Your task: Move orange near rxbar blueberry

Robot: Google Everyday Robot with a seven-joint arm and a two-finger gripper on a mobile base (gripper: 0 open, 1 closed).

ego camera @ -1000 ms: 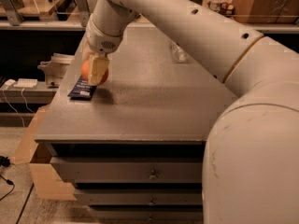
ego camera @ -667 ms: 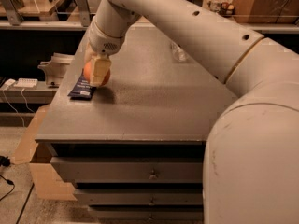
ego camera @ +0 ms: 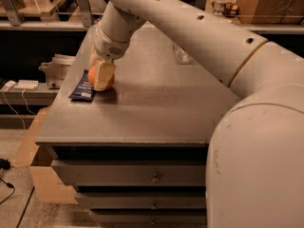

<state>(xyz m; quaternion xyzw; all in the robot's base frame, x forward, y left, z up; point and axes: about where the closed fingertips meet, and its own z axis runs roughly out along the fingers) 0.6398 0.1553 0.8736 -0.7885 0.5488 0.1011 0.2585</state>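
Note:
The orange (ego camera: pixel 92 75) is a round orange fruit at the left side of the grey tabletop (ego camera: pixel 156 103). It sits between the cream fingers (ego camera: pixel 104 75) of my gripper (ego camera: pixel 100 76), which comes down on it from above and is shut on it. The front finger hides the middle of the fruit. The rxbar blueberry (ego camera: pixel 81 90) is a flat dark navy wrapper with white print. It lies flat just left of the orange, close to the table's left edge. The orange is at the tabletop, touching or nearly touching the bar's right side.
A clear plastic bottle (ego camera: pixel 182 55) lies further back on the table, partly hidden behind my arm (ego camera: pixel 190 27). Drawers (ego camera: pixel 128 175) are below the table's front edge. A cardboard box (ego camera: pixel 42 175) stands on the floor at the left, with shelving behind the table.
My gripper has sunk slightly with the orange in it, staying beside the bar. The bar has not moved.

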